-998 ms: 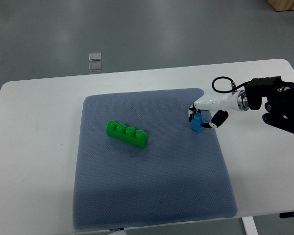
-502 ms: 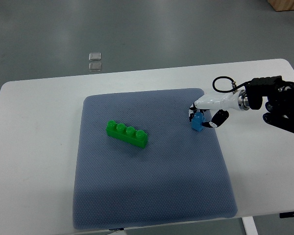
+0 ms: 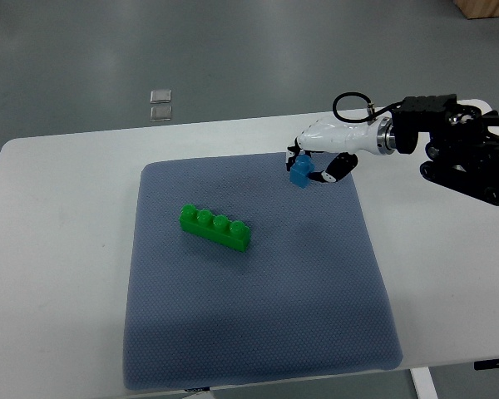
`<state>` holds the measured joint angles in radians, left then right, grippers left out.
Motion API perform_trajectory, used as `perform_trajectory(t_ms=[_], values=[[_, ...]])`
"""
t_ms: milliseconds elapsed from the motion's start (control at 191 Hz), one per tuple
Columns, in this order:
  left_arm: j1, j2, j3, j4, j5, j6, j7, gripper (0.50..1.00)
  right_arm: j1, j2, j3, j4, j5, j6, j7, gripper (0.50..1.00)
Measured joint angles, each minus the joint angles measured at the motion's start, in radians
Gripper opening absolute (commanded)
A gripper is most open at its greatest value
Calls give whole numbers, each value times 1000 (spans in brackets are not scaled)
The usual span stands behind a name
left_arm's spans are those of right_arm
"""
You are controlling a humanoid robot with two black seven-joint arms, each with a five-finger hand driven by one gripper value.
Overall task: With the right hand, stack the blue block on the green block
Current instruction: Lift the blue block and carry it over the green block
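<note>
The white right hand (image 3: 316, 165) pinches the small blue plastic block (image 3: 300, 171); the long green studded block (image 3: 215, 227) lies lower-left, its long axis slanting down-right

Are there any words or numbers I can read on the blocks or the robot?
None can be read. The blue block, the green block, the mat and the right hand show no print.

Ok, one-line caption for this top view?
Right hand holds the blue block above the grey mat, with the green block lying to its left on the mat.
</note>
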<state>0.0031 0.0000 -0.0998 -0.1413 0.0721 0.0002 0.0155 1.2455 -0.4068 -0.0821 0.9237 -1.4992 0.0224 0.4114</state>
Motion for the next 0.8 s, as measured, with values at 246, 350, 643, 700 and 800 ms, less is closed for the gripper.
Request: perform_trajectory(t_ms=[246, 350, 643, 700, 800], values=[[0, 0, 0, 0, 0, 0, 0, 1000, 8, 91, 20, 27, -1, -4, 9, 588], [0, 0, 0, 0, 0, 0, 0, 1000, 7, 137, 21, 35, -1, -4, 10, 588], [0, 0, -1, 0, 0, 0, 0, 1000, 6, 198, 21, 32, -5, 3, 6, 588], [0, 0, -1, 0, 0, 0, 0, 1000, 5, 205, 21, 26, -6, 3, 6, 588], [0, 0, -1, 0, 0, 0, 0, 1000, 0, 211, 20, 16, -8, 3, 4, 588]])
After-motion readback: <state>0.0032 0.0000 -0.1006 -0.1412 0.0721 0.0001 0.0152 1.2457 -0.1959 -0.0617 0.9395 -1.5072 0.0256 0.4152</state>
